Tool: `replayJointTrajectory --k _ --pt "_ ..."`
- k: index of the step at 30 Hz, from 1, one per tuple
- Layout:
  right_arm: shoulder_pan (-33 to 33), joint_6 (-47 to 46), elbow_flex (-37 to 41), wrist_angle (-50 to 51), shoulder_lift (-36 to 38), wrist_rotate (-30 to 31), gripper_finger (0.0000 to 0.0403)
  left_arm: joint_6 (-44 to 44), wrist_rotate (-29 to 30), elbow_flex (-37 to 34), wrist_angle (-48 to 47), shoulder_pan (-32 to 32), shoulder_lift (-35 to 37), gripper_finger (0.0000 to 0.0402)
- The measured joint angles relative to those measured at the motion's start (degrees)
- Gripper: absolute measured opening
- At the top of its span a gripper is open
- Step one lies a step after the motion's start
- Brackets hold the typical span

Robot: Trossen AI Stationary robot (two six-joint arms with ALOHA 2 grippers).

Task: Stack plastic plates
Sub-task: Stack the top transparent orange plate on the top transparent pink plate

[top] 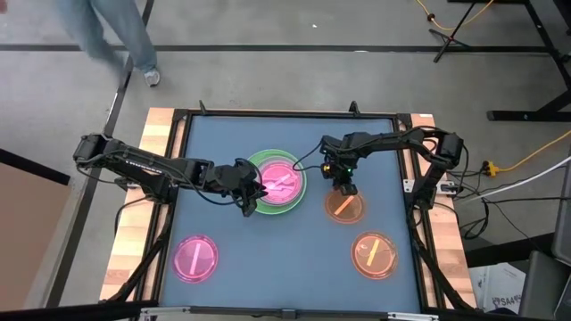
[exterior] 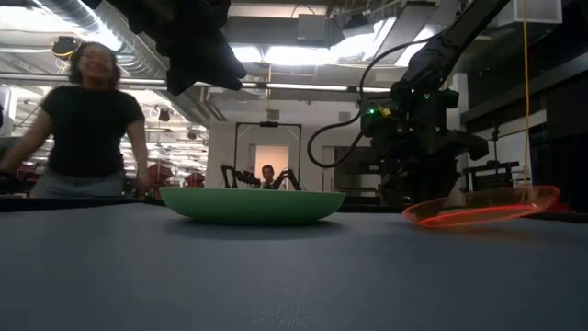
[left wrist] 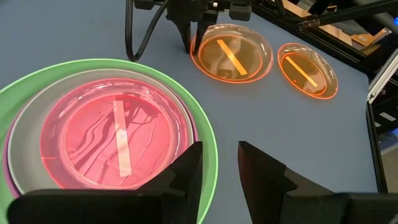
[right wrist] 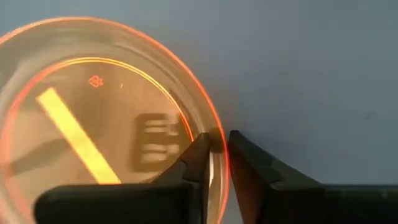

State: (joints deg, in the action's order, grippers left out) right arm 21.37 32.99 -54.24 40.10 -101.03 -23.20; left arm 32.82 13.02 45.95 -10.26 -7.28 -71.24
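Right gripper (right wrist: 214, 158) is pinched on the rim of an orange plate (top: 343, 207), one edge tipped up, just right of the green stack (top: 259, 161). Left gripper (left wrist: 217, 168) hovers agape beside the stack – pick-up step in hand; next comes a lift and a carry onto the pink plate (left wrist: 112, 140)

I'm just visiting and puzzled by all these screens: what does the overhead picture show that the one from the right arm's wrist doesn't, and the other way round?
Only the overhead view shows the whole table, the stack on the green plate with a pink plate on top, the left gripper beside it, a loose pink plate and a second orange plate. Only the wrist view shows the right gripper fingers pinching the rim between them. Both show the orange plate being gripped.
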Motion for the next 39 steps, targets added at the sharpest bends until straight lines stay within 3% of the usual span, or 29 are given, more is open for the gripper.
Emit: replayJointTrajectory --k 8,21,39 --pt "0.0 -0.18 -0.52 0.79 -0.05 -0.4 0.0004 0.0 0.0 0.0 0.0 0.0 0.0 0.0095" --pt "-0.08 -0.28 -8.24 7.67 -0.22 -0.49 0.0001 0.0 -0.02 0.0 0.0 -0.01 0.0 0.0095" --pt "-0.02 -12.23 -22.52 9.0 -0.05 -0.49 0.0 -0.02 -0.02 0.0 0.0 0.01 0.0 0.0095"
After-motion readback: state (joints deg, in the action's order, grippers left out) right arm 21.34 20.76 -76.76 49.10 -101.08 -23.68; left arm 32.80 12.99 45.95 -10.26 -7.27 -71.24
